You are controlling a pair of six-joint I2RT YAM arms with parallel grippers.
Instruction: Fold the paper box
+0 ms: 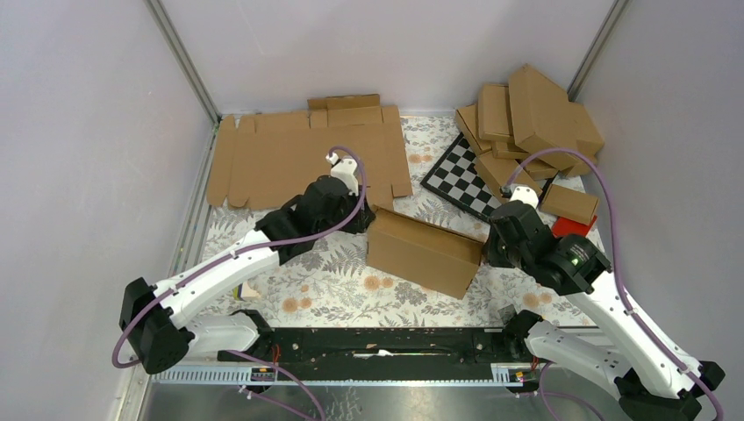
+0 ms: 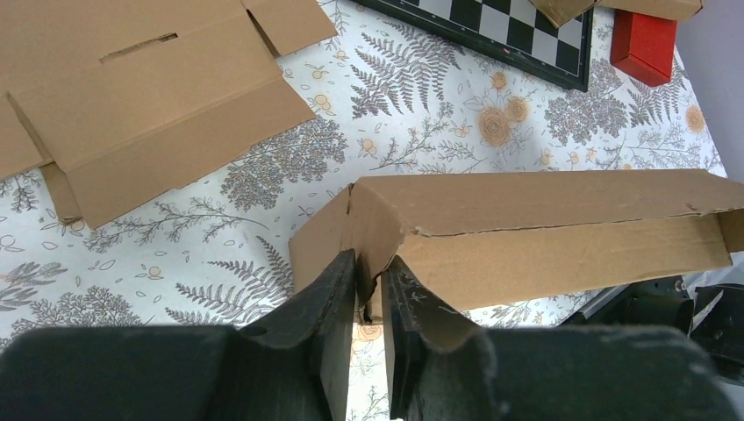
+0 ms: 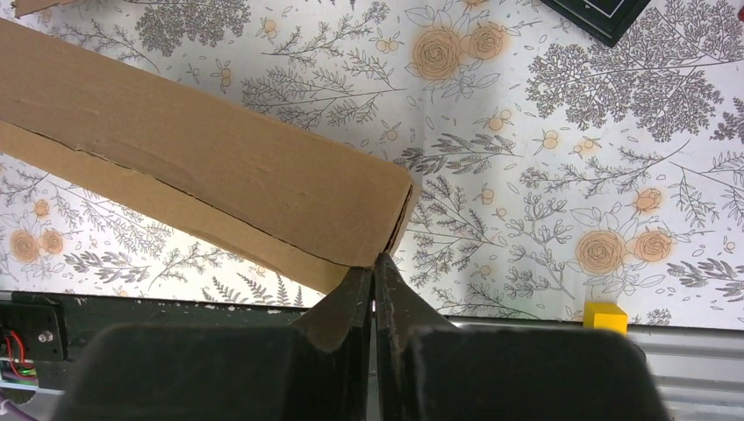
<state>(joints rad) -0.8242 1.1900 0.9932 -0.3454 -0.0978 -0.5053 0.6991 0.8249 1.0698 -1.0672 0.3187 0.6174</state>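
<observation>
The paper box lies slanted mid-worktop, toward the near edge. It already forms a shallow carton, with its walls up, its top open and a seam along the front. I judge that the lid is still to be closed. Its inside is partly in view. The left claw is slightly parted astride the box's left end corner, not clearly gripping. The right claw is closed, its tips against the right end corner. Other folded boxes are piled at the far right corner.
</observation>
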